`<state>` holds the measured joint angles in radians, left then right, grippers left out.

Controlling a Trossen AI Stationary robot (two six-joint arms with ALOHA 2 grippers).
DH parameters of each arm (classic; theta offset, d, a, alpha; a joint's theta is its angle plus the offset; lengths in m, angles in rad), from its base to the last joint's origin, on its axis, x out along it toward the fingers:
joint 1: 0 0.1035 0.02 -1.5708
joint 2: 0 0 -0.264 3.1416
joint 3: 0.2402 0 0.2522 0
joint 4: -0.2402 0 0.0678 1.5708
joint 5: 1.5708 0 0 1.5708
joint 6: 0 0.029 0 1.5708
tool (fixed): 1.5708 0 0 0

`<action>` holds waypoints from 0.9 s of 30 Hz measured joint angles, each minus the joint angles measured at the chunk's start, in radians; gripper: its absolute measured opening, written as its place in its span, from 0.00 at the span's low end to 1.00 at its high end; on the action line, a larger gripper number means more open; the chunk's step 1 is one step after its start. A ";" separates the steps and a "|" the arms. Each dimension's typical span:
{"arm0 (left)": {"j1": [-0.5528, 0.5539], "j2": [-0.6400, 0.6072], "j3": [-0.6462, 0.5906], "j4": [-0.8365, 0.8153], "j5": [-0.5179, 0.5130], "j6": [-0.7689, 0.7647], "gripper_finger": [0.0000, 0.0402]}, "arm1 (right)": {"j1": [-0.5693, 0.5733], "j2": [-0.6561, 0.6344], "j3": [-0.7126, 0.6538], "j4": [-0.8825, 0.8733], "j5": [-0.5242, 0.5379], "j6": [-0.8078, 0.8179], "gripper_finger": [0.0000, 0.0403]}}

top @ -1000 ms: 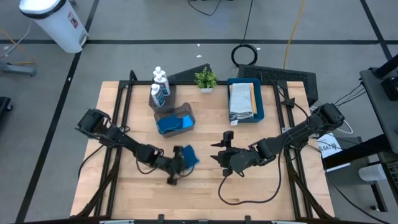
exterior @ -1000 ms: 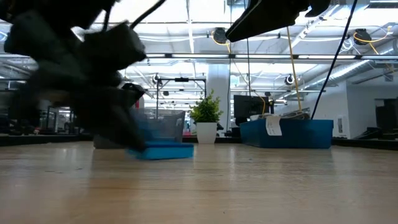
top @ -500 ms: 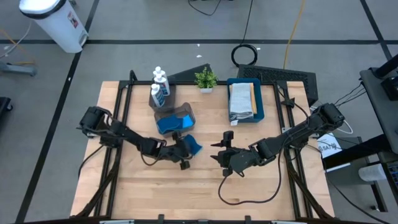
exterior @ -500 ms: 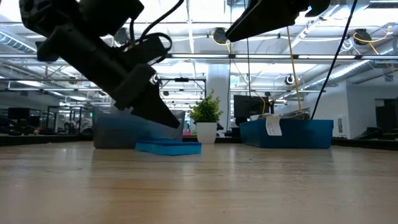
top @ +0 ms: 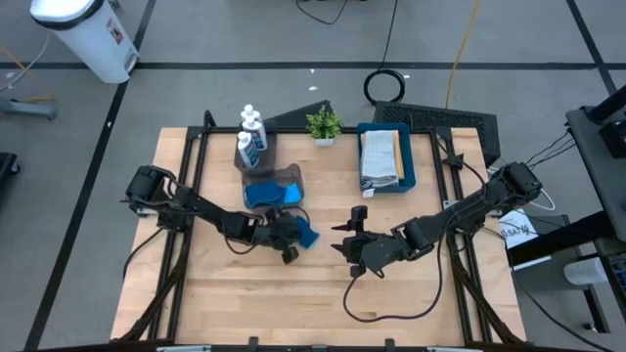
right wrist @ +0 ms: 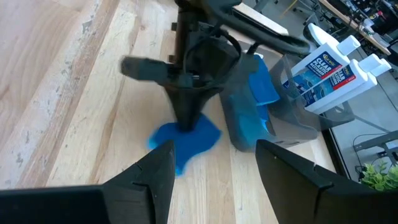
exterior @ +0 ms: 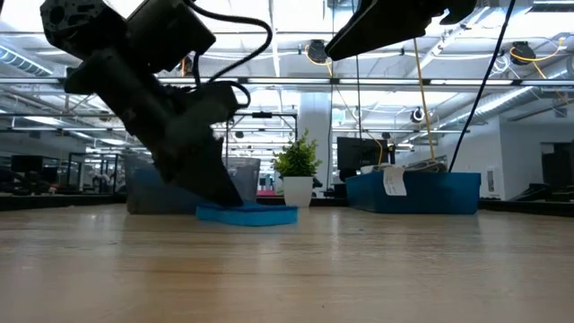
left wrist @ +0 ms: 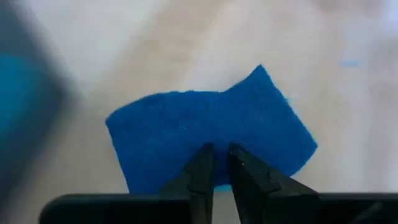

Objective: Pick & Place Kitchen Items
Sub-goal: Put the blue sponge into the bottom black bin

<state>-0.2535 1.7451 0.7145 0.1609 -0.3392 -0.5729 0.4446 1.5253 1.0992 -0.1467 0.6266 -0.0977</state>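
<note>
A wavy-edged blue sponge (top: 306, 236) lies flat on the wooden table in front of a grey bin (top: 277, 176) that holds more blue sponges. My left gripper (top: 292, 235) is shut on the sponge; this also shows in the low view (exterior: 248, 213) and the right wrist view (right wrist: 184, 142). My right gripper (top: 343, 241) is open and empty just right of the sponge, facing it. White bottles with blue labels (top: 251, 137) stand behind the bin. Folded cloths (top: 380, 156) lie in the blue tray. My left gripper pinches the sponge between its two fingers at one edge (left wrist: 217, 140), near the middle of that side. The fingers (right wrist: 186, 119) come from above, slanting down from the table's left. The sponge lies flat on the table (exterior: 260, 215), not lifted.
The blue tray (top: 410, 156) stands at the far right, a small potted plant (top: 324, 124) between it and the bottles. The near half of the table (top: 323, 303) is bare wood. The two grippers stand close together at mid-table.
My left gripper has gone toward the table's far edge and a little right, toward the grey bin, shut on the sponge. The sponge has slid along the table with it, lying flat throughout. My right arm has kept still.
</note>
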 joint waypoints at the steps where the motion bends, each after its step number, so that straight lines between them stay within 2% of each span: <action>1: 0.000 0.000 0.000 0.012 0.072 -0.033 0.10 | 0.000 0.000 0.000 0.000 0.000 0.000 0.49; 5: -0.004 -0.001 0.000 0.063 0.320 -0.103 0.07 | 0.000 0.000 0.000 0.000 0.000 0.000 0.49; 9: -0.005 -0.016 -0.002 0.133 0.429 -0.036 0.03 | 0.000 0.000 0.000 0.000 0.000 0.000 0.49; 13: -0.015 -0.067 -0.002 0.171 0.376 0.051 0.01 | 0.000 0.000 0.000 0.000 0.000 0.000 0.49; 16: -0.036 -0.096 -0.002 0.147 0.310 0.069 0.05 | 0.000 0.000 0.000 0.000 0.000 0.000 0.49; 27: -0.069 -0.105 -0.001 -0.072 0.172 -0.043 0.51 | 0.000 0.000 0.000 0.000 -0.002 0.000 0.49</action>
<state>-0.3227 1.6405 0.7136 0.0885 -0.1671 -0.6162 0.4446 1.5253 1.0992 -0.1470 0.6249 -0.0975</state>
